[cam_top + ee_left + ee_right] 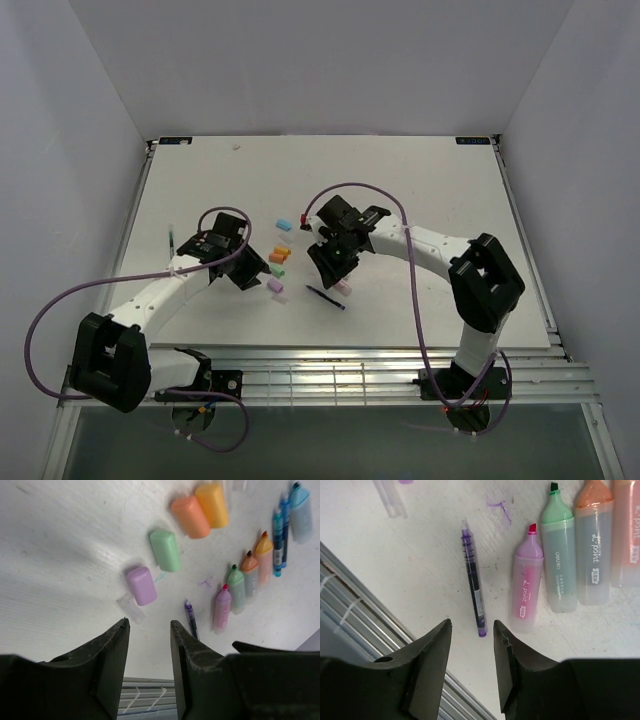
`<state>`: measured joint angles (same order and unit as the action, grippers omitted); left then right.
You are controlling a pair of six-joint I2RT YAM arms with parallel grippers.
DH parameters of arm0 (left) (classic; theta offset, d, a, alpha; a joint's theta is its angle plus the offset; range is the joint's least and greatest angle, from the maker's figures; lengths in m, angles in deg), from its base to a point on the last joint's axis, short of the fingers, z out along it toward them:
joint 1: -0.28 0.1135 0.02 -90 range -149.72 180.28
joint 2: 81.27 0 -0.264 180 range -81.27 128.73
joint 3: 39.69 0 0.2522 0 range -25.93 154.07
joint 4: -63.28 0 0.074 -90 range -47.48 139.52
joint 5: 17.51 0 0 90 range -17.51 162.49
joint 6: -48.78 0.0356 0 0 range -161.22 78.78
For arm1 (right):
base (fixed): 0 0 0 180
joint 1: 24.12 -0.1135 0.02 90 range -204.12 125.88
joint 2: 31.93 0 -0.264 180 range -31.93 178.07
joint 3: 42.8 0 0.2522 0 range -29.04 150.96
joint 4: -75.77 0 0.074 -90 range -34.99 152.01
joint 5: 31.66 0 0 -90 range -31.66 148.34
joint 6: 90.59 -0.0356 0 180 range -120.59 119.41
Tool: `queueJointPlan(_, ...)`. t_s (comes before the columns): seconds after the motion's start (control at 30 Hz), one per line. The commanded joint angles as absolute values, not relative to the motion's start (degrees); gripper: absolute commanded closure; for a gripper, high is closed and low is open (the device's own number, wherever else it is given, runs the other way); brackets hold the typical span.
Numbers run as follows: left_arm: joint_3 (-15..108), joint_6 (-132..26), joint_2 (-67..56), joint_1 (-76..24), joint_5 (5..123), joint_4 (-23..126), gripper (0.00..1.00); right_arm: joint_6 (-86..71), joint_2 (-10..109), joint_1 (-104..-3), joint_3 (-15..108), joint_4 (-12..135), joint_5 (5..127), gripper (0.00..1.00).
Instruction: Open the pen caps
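five stubby highlighters lie in a slanting row on the white table (420, 180), tips bare: pink highlighter (221, 609), green highlighter (236, 587), orange highlighter (250, 572), a paler orange highlighter (264, 555) and a light blue highlighter (300, 510). a thin dark blue pen (279, 535) lies between the last two. a thin purple pen (473, 582) lies alone, just beside the pink highlighter.

the loose caps sit in their own line, apart from the pens: a clear cap (131, 608), pink cap (142, 585), green cap (165, 550) and two orange caps (200, 511) touching each other.

the left gripper (149, 630) hovers over the table, jaws apart with nothing between them; the clear cap and pink cap lie just beyond its tips. the right gripper (471, 630) stands parted and empty too, over bare table by the near end of the purple pen.
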<state>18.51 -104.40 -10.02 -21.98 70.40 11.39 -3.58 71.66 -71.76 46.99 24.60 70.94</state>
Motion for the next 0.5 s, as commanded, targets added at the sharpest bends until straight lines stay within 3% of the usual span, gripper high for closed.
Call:
queueJointPlan(0.0,23.89,-101.34,-10.52,-18.63,76.35,6.37,0.51,-3.14,65.81,-71.76,51.11,20.80,71.52,0.54)
queueJointPlan(0.47,40.94,-77.35,8.28,7.56,90.15,3.29,0.53,-5.69,57.54,-71.76,48.04,19.91,80.40,0.54)
